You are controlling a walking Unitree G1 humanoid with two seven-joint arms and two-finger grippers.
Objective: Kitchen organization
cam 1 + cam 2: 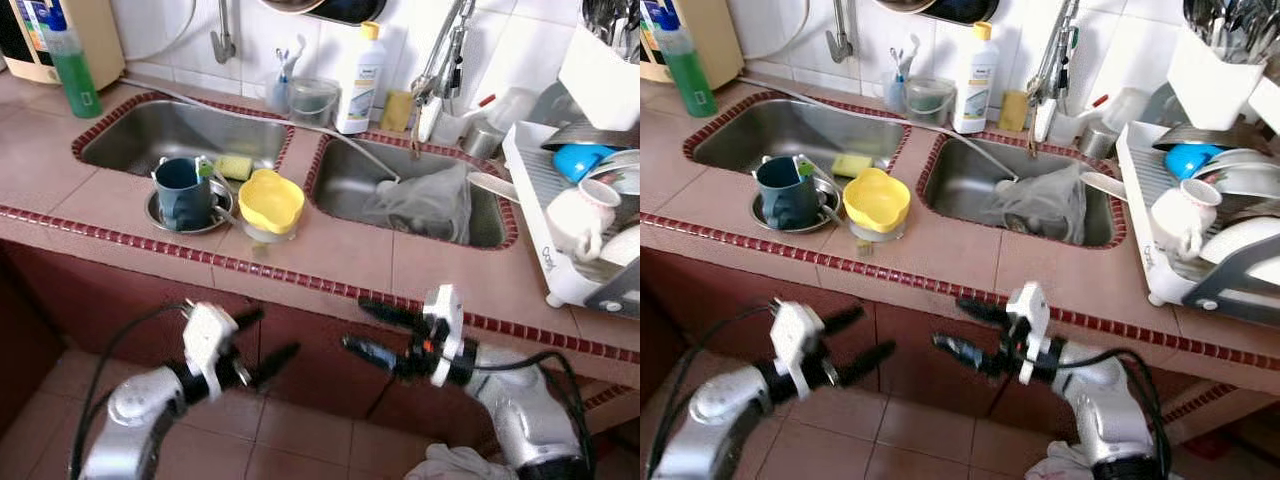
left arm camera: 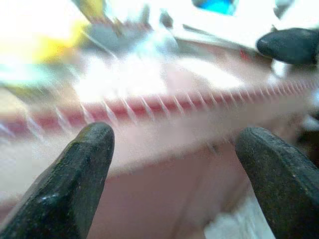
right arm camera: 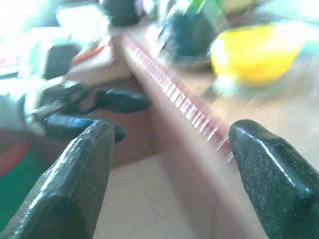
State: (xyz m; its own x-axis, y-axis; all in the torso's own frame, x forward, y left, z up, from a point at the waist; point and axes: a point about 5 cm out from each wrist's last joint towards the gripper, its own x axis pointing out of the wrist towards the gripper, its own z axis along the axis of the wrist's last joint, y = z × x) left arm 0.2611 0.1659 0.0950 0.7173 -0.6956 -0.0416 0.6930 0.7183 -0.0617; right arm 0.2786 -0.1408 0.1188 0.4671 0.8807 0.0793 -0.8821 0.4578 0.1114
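Note:
A yellow bowl (image 1: 270,200) rests on the tiled counter (image 1: 330,250) between the two sinks. Beside it a dark teal mug (image 1: 183,192) stands on a metal plate at the left sink's edge, with a yellow sponge (image 1: 236,166) behind it. Both arms are held low in front of the counter's front edge, their fingers pointing toward each other. My left gripper (image 1: 268,338) is open and empty. My right gripper (image 1: 358,326) is open and empty too. The blurred right wrist view looks past its fingers (image 3: 79,174) at the bowl (image 3: 254,52) and the mug (image 3: 192,32).
A grey plastic bag (image 1: 425,200) lies in the right sink. A white dish rack (image 1: 545,260) with a white cup (image 1: 580,220) and a blue bowl (image 1: 580,160) stands at the right. A green bottle (image 1: 72,60) and a white bottle (image 1: 361,80) stand at the back wall. Tiled floor lies below.

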